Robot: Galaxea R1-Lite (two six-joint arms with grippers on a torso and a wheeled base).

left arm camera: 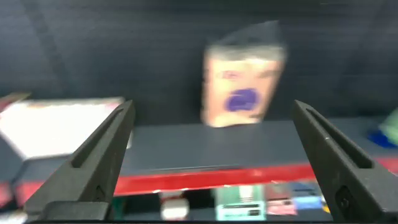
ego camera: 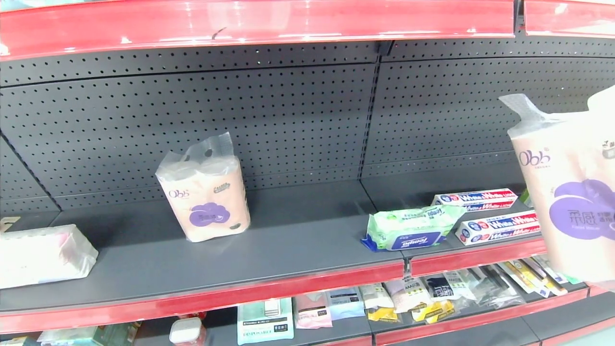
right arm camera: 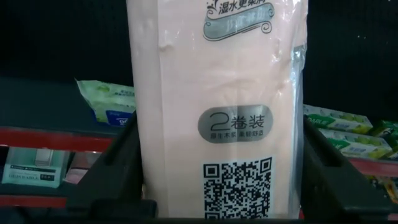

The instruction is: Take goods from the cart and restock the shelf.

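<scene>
A peach toilet-paper pack [ego camera: 206, 197] with a purple label stands upright on the grey middle shelf [ego camera: 298, 240], left of centre. It also appears ahead of my left gripper [left arm camera: 214, 165], as the pack [left arm camera: 244, 84] beyond the red shelf lip; that gripper is open with nothing between its fingers. A second, identical pack [ego camera: 571, 192] hangs in front of the shelf at the far right. My right gripper [right arm camera: 217, 155] is shut on this pack [right arm camera: 217, 81], with a dark finger [right arm camera: 115, 171] pressed against each side.
A white wrapped pack [ego camera: 43, 254] lies at the shelf's left end. A green wet-wipes packet [ego camera: 408, 228] and two toothpaste boxes [ego camera: 499, 226] lie to the right. Small goods fill the lower shelf [ego camera: 408, 298]. A red shelf edge [ego camera: 259, 21] overhangs above.
</scene>
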